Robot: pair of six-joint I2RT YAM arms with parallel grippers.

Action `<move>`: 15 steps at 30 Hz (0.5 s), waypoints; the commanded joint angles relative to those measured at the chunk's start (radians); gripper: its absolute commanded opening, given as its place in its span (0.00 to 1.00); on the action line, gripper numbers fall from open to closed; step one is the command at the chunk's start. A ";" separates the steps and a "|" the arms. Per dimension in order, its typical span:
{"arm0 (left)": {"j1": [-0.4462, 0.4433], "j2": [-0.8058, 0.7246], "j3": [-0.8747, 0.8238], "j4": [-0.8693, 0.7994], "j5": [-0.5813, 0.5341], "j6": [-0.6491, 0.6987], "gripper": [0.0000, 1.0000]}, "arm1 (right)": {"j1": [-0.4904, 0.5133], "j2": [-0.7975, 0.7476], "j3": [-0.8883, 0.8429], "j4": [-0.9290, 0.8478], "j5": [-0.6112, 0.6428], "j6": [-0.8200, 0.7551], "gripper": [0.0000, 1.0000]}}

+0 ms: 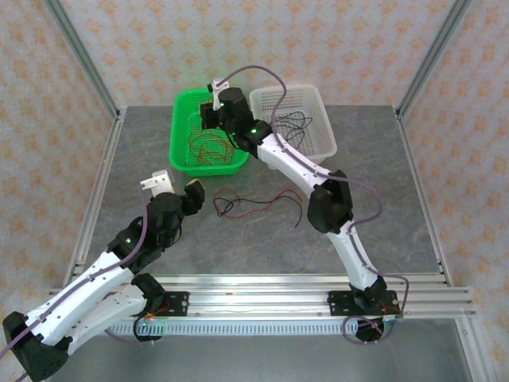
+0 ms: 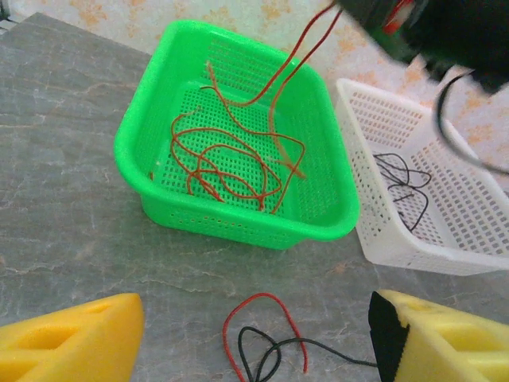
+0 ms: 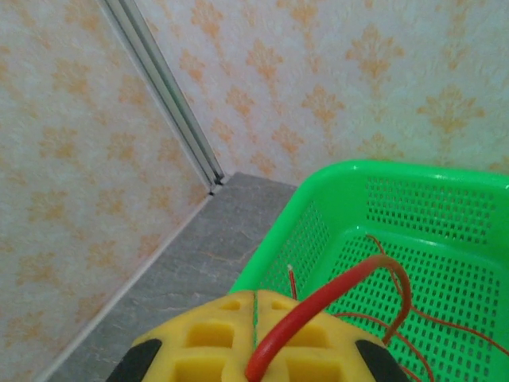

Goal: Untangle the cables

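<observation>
Grey desk carries a green basket and a white basket toward its far edge. Over the green basket the right tool is clamped on a red cable: sorting step, release judged next. Mid-desk, the left tool stands wide before the tangled cables; open room all round.

Papered on three sides: cream wall panels with a repeating pale-orange floral motif. Framed at upper left and upper right of the top view by slanting silver aluminium corner posts. Floored across the centre with a grey, marble-veined tabletop. Edged along the bottom by a ribbed silver aluminium rail. Lit evenly and softly, with faint shadows.
</observation>
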 commanded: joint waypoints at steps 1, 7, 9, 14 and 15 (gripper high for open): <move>-0.008 -0.025 0.037 -0.053 -0.035 -0.022 0.76 | 0.001 0.050 0.052 -0.061 -0.004 0.015 0.05; -0.008 -0.034 0.047 -0.071 -0.034 -0.033 0.76 | 0.001 0.103 0.052 -0.100 -0.041 0.039 0.27; -0.008 -0.033 0.050 -0.076 -0.031 -0.037 0.76 | 0.001 0.108 0.052 -0.114 -0.044 0.042 0.34; -0.009 -0.022 0.061 -0.089 -0.028 -0.044 0.76 | 0.000 0.103 0.056 -0.150 -0.024 0.039 0.42; -0.008 -0.018 0.061 -0.091 -0.027 -0.047 0.76 | 0.001 0.100 0.058 -0.157 -0.021 0.037 0.43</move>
